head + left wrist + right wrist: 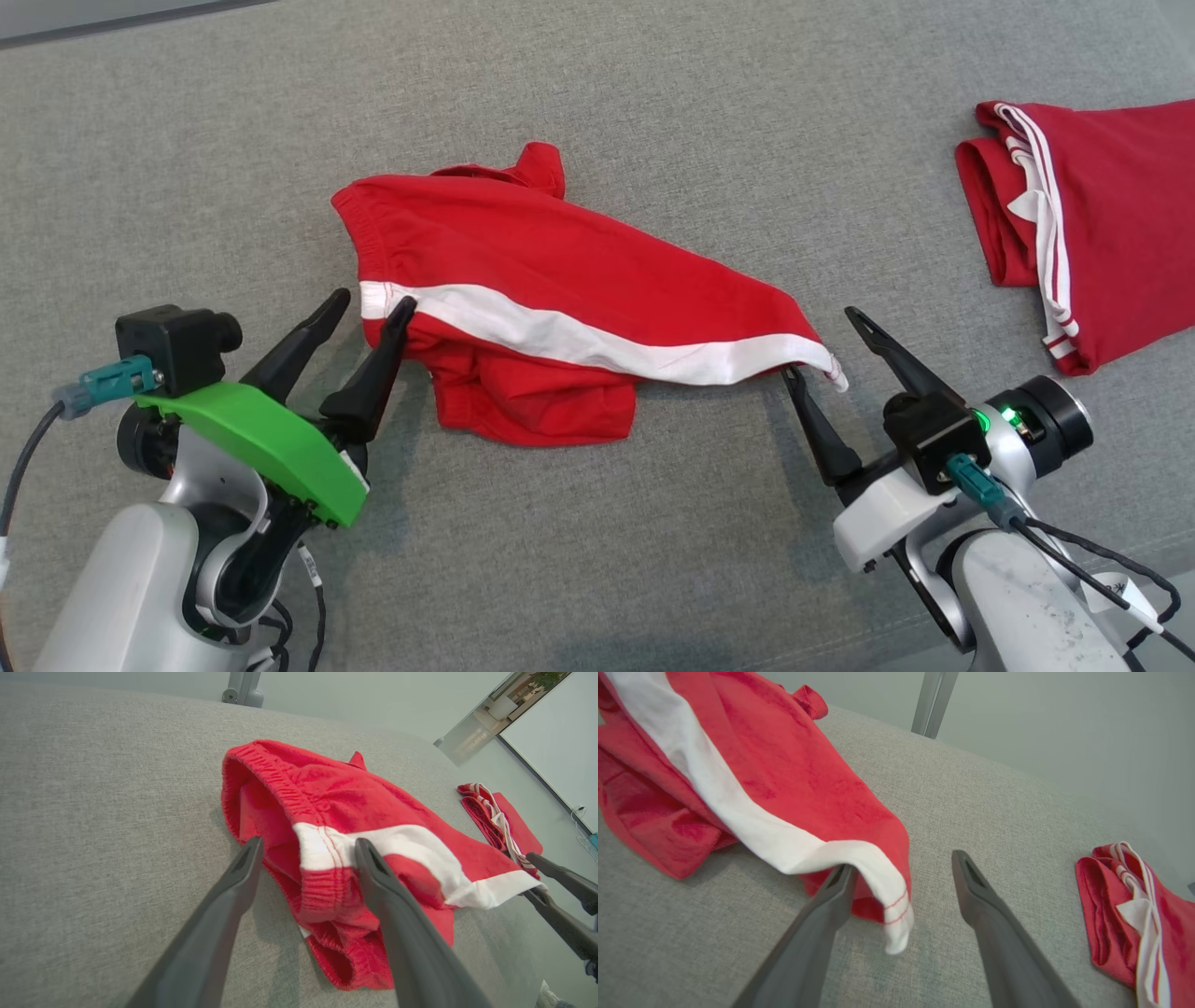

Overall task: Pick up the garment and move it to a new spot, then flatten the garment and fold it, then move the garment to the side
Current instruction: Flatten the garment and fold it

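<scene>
- Pincers: left pincer (pixel 373 301) and right pincer (pixel 822 343) both gape wide, clamping nothing.
- Between them lie crumpled red cotton shorts with a white side stripe (pixel 560 271): waistband end at the left fingertips, hem corner draped over the right's inner finger.
- Soft, light and limp, I judge; pinch those two ends.
- Beyond the right pincer, well apart: folded red striped garment (pixel 1111 215).
- No writing readable.

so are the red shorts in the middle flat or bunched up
Bunched up, not flat: the red shorts are twisted, with fabric lumped under the white stripe.
</scene>
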